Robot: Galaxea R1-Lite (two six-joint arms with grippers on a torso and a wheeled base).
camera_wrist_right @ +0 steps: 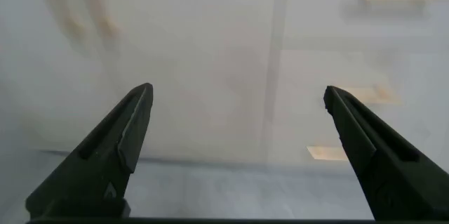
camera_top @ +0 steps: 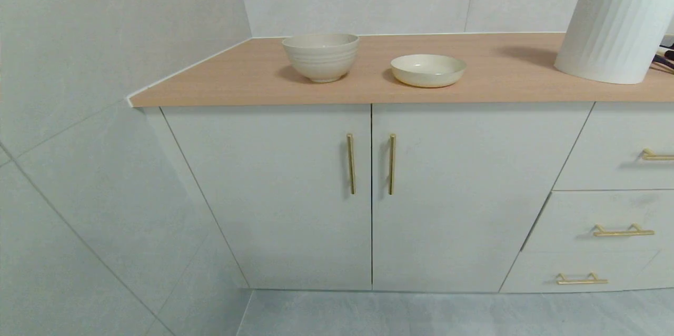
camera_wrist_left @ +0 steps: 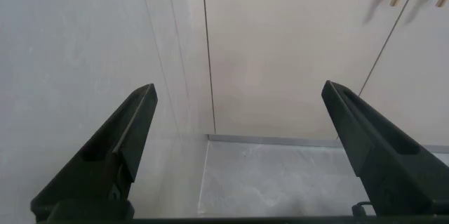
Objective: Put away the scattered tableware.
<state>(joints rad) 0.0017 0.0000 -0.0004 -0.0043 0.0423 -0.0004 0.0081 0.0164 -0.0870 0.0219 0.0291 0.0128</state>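
Observation:
A deep beige bowl (camera_top: pixel 321 57) with faint rings stands on the wooden countertop (camera_top: pixel 495 80), toward its left end. To its right sits a shallow cream dish (camera_top: pixel 428 70). Below them are two closed white cabinet doors with vertical gold handles (camera_top: pixel 351 163) (camera_top: pixel 392 164). My left gripper (camera_wrist_left: pixel 238 94) is open, low down, facing the cabinet's lower corner and the floor. My right gripper (camera_wrist_right: pixel 237 96) is open too, facing the cabinet front where the drawers begin. Nothing is between either pair of fingers.
A tall white ribbed container (camera_top: pixel 616 20) stands at the countertop's right end, with some utensils (camera_top: pixel 664 59) behind it. Three drawers with gold handles (camera_top: pixel 624 231) are right of the doors. A tiled wall (camera_top: pixel 79 115) closes in on the left. Grey floor (camera_top: pixel 421 315) lies below.

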